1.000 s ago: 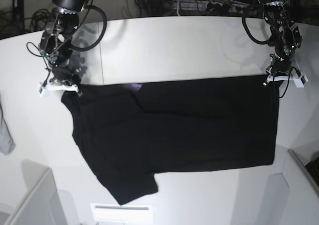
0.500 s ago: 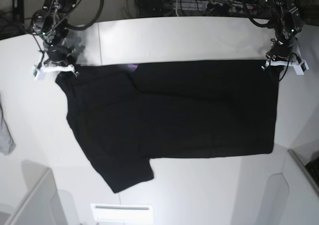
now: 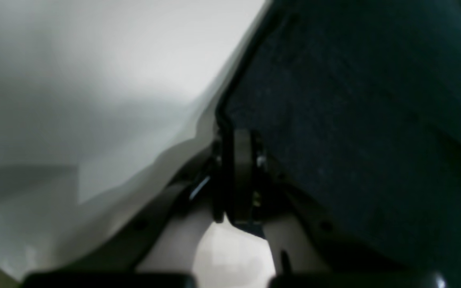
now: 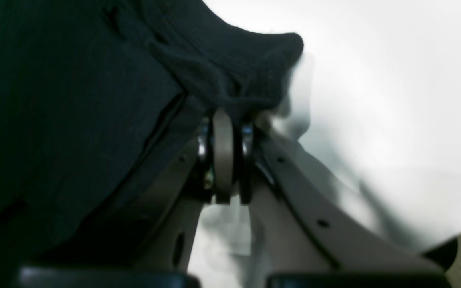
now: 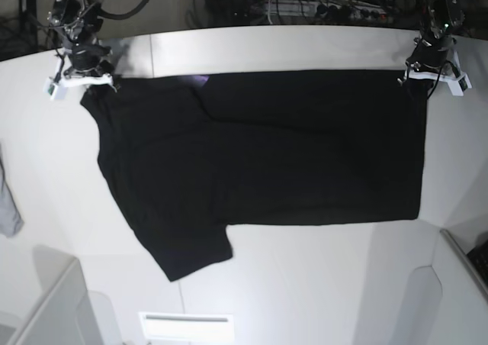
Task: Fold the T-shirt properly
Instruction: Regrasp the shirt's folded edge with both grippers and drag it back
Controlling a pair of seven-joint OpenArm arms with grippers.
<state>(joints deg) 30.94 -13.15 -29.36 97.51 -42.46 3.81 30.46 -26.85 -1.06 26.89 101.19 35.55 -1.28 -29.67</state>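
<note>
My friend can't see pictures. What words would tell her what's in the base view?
A big black T-shirt lies spread on a white table, pinched at its two far corners by the left gripper and the right gripper. One sleeve sticks out toward the near edge.

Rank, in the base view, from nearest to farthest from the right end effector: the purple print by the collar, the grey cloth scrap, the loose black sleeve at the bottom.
From the right end effector, at the picture's upper left:
1. Purple print on the large black cloth T-shirt, along the far edge.
2. Small grey cloth scrap, at the left border.
3. Loose black sleeve, near edge.
</note>
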